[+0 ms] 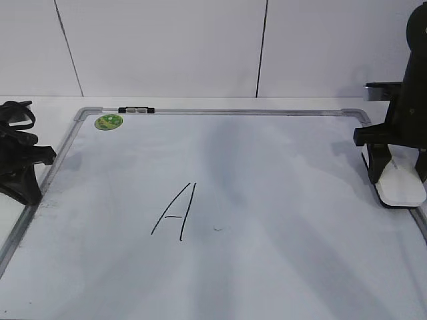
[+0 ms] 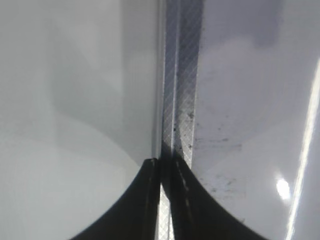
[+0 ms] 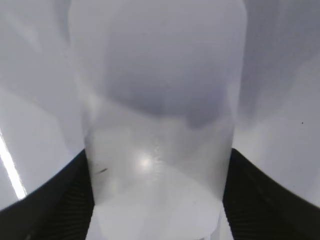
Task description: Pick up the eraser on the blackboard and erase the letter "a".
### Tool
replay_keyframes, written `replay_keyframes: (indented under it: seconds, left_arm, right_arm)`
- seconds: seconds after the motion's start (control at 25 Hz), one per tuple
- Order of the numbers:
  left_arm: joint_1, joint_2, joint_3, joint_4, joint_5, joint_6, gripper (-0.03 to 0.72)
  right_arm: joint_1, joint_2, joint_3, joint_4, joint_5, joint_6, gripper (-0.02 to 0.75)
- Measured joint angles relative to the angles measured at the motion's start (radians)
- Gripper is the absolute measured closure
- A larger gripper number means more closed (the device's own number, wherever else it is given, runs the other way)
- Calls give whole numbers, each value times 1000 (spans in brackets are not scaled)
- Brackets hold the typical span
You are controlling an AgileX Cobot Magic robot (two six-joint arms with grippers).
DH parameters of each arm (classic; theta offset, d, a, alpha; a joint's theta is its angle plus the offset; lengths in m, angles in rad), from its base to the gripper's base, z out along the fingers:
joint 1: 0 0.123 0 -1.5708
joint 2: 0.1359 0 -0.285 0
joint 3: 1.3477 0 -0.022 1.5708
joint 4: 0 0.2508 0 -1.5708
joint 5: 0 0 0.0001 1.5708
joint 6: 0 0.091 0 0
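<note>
Right pincer (image 1: pixel 398 175) astride eraser (image 1: pixel 400 189), whiteboard (image 1: pixel 280 193) edge

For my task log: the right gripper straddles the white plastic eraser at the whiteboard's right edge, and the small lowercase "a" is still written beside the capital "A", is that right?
Not quite. The lowercase "a" is gone: the exterior view shows only a faint speck beside the tall black capital "A". The right gripper does straddle the white rounded plastic eraser at the grey-framed whiteboard's right edge.

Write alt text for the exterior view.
A white board bears a handwritten capital A with a faint mark beside it. At the right edge, the right gripper straddles a white eraser; the left gripper rests at the left edge.
</note>
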Motion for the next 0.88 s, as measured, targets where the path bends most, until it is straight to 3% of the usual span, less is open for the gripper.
replay_keyframes:
  seconds: [0.88]
  left_arm:
    - [0, 0, 0, 0, -6, 1, 643]
  right_arm:
    - [-2, 31, 0, 39, -4, 0, 183]
